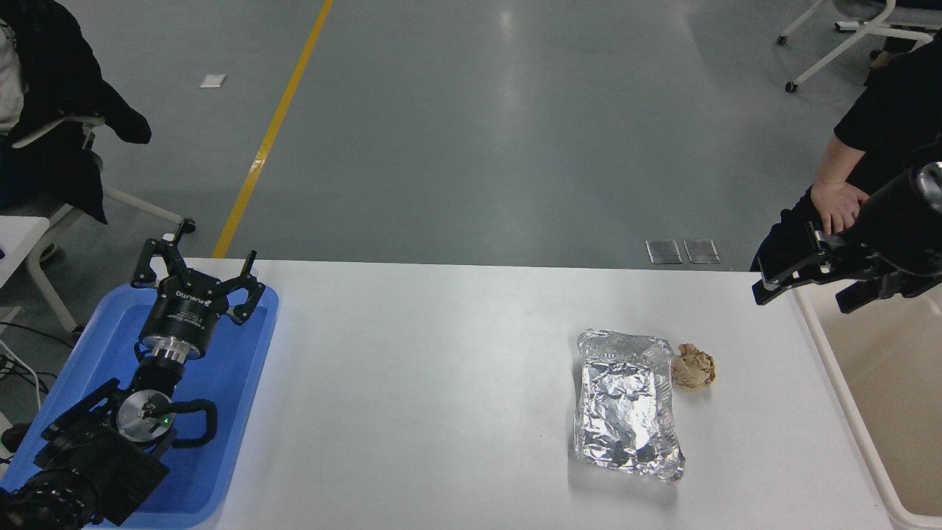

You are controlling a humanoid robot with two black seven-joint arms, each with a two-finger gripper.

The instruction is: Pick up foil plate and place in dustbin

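Foil plate: one foil plate [627, 404] lay flat on the white bench [427, 383], right of centre, its long side running away from the camera, the crinkled rim up and nothing in it.
Paper ball: one crumpled brown paper ball [693, 366] sat just beside the plate's far right corner; whether the two touched could not be told.
Dustbin: one cream dustbin [846, 397] stood at the bench's right end, only partly in view, its rim close along the bench edge and well apart from the plate.
Blue tray: one blue tray [246, 383] rested on the bench's left end.
Arms: two black arms were in view, one on each side.
Left hand: the left hand [197, 272] hung parked over the blue tray's far end, its fingers spread wide with nothing between them.
Right hand: the right hand [791, 265] came in from the right edge, above the dustbin's far corner and the bench's right edge, pointing left; it carried nothing, and its fingers were spread apart.
People: one person's bare hand [839, 205] and dark sleeve showed at the right edge behind the right arm; one dark jacket [59, 110] hung over a chair at the upper left.
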